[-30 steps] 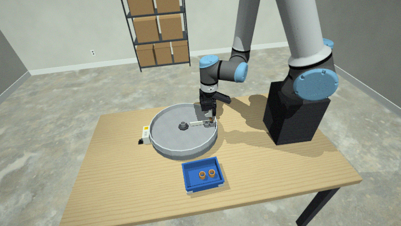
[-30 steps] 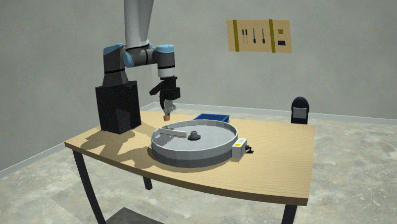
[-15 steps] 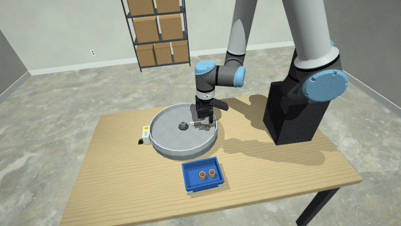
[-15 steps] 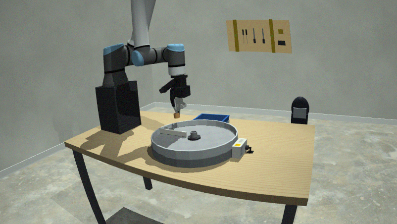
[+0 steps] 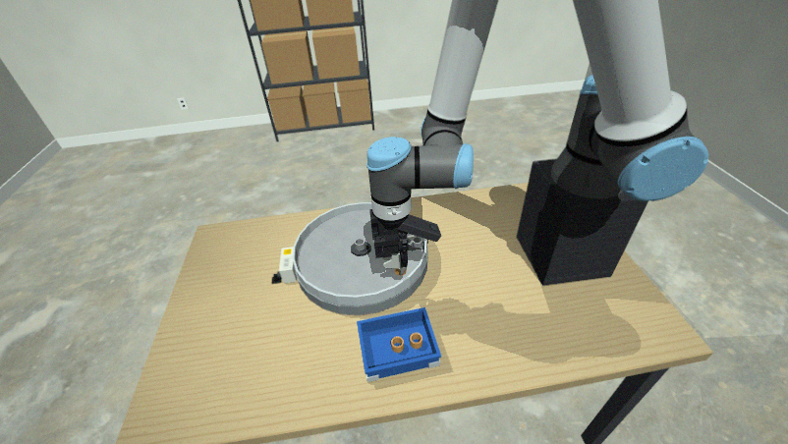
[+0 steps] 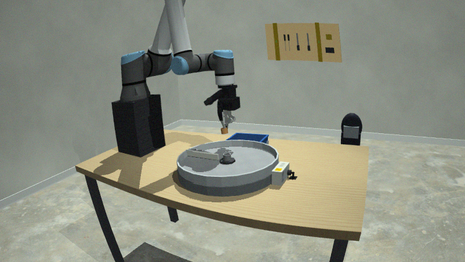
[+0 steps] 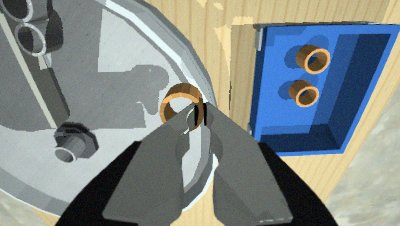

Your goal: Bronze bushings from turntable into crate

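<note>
Two bronze bushings (image 5: 397, 350) (image 7: 296, 93) stand upright, apart, inside the blue crate (image 5: 362, 348) (image 6: 249, 138) (image 7: 259, 85), nearest in my top view. Beyond it, my gripper (image 5: 401, 272) (image 6: 224, 127) (image 7: 201, 104) hangs with its fingertips pinching the wall of a third bronze bushing (image 5: 397, 271) (image 6: 224, 131) (image 7: 166, 114), one tip within the bore and one outside. This bushing is raised, outside the crate. Behind the crate sits the round turntable (image 5: 309, 287) (image 6: 228, 182) (image 7: 131, 141), with its central hub (image 5: 360, 249) (image 6: 226, 159) (image 7: 75, 145). On it I note two steel bushings (image 5: 418, 243) (image 7: 49, 38), side by side near a pale bar (image 6: 203, 155) (image 7: 31, 75); my arm partly hides them from above. Farthest, a shelf rack (image 5: 368, 83) bearing cartons stands by the wall.
</note>
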`<state>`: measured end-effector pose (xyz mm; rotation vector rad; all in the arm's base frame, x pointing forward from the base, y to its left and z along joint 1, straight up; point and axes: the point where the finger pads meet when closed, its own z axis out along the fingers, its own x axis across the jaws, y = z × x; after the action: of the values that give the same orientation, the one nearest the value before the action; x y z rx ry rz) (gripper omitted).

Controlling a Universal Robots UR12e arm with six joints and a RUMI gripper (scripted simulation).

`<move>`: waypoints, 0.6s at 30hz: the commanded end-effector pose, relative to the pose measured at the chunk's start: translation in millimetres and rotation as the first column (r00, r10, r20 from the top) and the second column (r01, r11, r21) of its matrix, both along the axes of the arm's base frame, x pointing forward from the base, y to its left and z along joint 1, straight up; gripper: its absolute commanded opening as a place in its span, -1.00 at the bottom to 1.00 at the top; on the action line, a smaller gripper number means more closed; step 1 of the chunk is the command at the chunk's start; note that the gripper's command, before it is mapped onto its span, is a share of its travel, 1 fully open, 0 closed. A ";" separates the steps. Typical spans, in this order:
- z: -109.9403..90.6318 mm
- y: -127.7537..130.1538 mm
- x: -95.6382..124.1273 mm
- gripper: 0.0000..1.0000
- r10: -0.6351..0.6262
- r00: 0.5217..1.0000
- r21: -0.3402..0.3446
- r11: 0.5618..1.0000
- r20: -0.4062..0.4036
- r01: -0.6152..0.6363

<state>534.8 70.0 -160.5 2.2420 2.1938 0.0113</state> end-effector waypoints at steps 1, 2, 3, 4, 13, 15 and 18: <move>-0.2 32.4 20.0 -1.00 -0.001 1.000 -0.002 1.000 -0.001 0.001; -0.2 32.4 20.0 -1.00 -0.001 1.000 -0.002 1.000 -0.001 0.001; -0.2 32.4 20.0 -1.00 -0.001 1.000 -0.002 1.000 -0.001 0.001; -0.2 39.7 24.1 -1.00 -0.001 1.000 -0.002 1.000 -0.001 0.001; 0.0 101.4 58.9 -1.00 -0.001 1.000 -0.002 1.000 -0.001 0.001; 0.1 113.3 65.6 -1.00 -0.001 1.000 -0.002 1.000 -0.001 0.001; 0.1 128.8 74.3 -1.00 -0.001 1.000 -0.002 1.000 -0.001 0.001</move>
<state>596.8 179.6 -160.1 2.2425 2.1933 0.0096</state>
